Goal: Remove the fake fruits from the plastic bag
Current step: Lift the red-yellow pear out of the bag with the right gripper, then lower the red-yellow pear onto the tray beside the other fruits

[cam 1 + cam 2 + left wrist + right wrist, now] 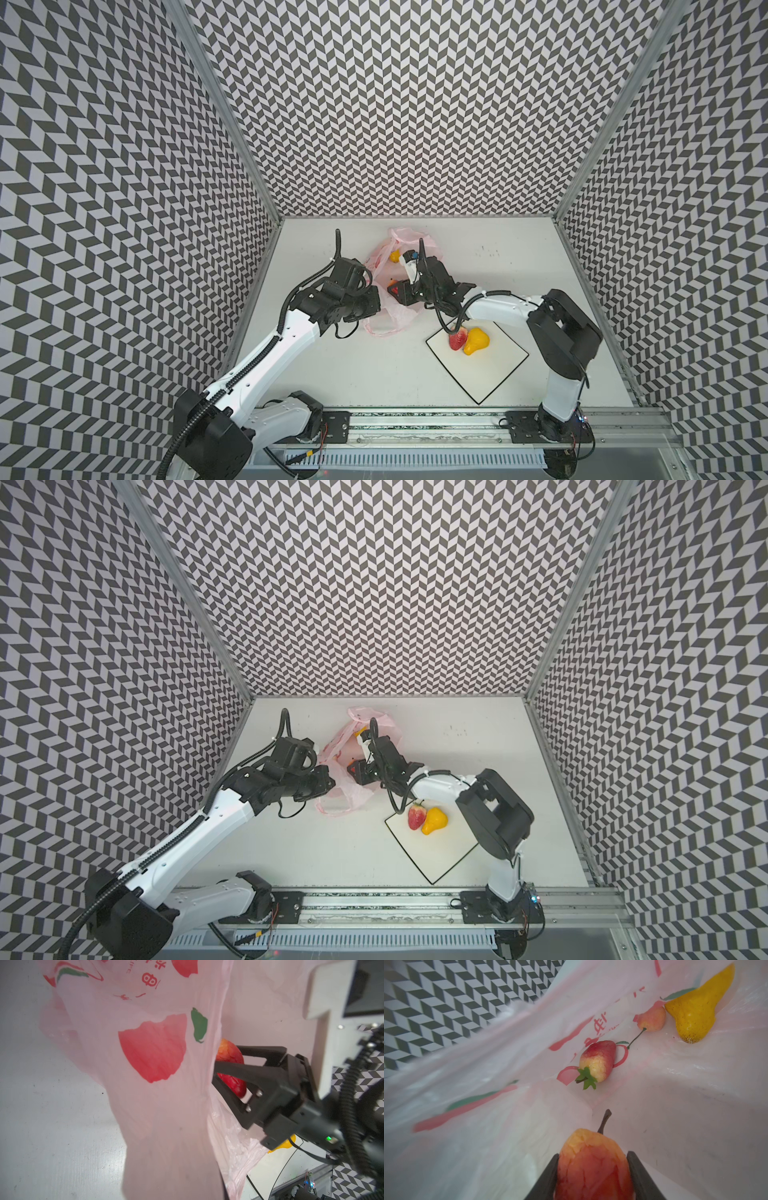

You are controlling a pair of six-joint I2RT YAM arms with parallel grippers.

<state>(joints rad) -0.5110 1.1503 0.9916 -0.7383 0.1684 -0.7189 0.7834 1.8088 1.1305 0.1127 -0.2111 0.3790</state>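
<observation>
Right wrist view: the red fruit (583, 1142) is seen clamped between the jaws of the right gripper (592, 1156), just inside the mouth of the bag (166, 1105), with its stem pointing inward. Deeper in, a strawberry (598, 1061), a cherry (652, 1019) and a pear (695, 1007) lie on the film, well clear of the jaws. In both top views the left gripper (376, 309) is shown closed at the bag's edge. The film appears to be pinched and lifted by it, which is judged to be what holds the mouth open. A placed strawberry (456, 340) and a placed pear (477, 340) are already on the board (478, 374), touching each other. The step in hand is judged to be the withdrawal of the red fruit. It would be done best if the fruit were drawn straight back along the line of the jaws, slowly, so that the raised film is neither snagged nor dragged. The pinch should be held high until the jaws are clear. Since the fruit is glossy and tapered, the clamp should not be eased before the board is reached. The fruit should then be set down beside the two fruits there, not on them.
</observation>
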